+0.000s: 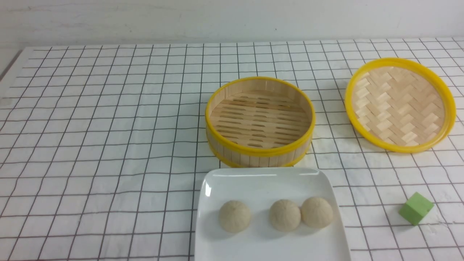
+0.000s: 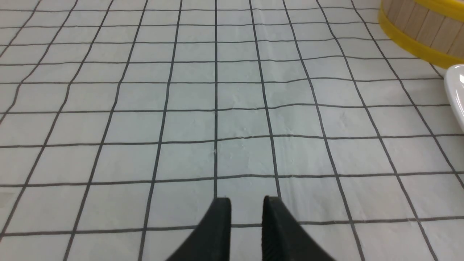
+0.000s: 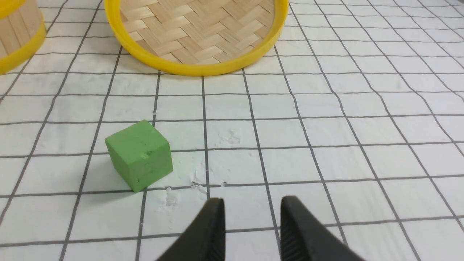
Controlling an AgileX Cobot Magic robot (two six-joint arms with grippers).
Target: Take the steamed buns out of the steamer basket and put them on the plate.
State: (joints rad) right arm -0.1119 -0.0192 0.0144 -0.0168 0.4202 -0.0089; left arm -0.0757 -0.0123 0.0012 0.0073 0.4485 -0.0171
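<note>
Three beige steamed buns lie in a row on the white plate (image 1: 224, 181) at the front: one on the left (image 1: 235, 216), one in the middle (image 1: 284, 215) and one on the right (image 1: 317, 212), the last two touching. The bamboo steamer basket (image 1: 259, 150) stands just behind the plate and holds nothing. Neither arm shows in the front view. My left gripper (image 2: 246, 199) is open and empty over bare cloth, with the basket's wall (image 2: 424, 32) and the plate's rim (image 2: 457, 90) at the edge of its view. My right gripper (image 3: 252, 200) is open and empty over the cloth.
The shallow woven lid (image 1: 400, 104) lies at the back right; it also shows in the right wrist view (image 3: 197, 29). A green cube (image 1: 416, 208) sits right of the plate, close to my right gripper (image 3: 139, 155). A checked cloth (image 1: 90, 127) covers the table.
</note>
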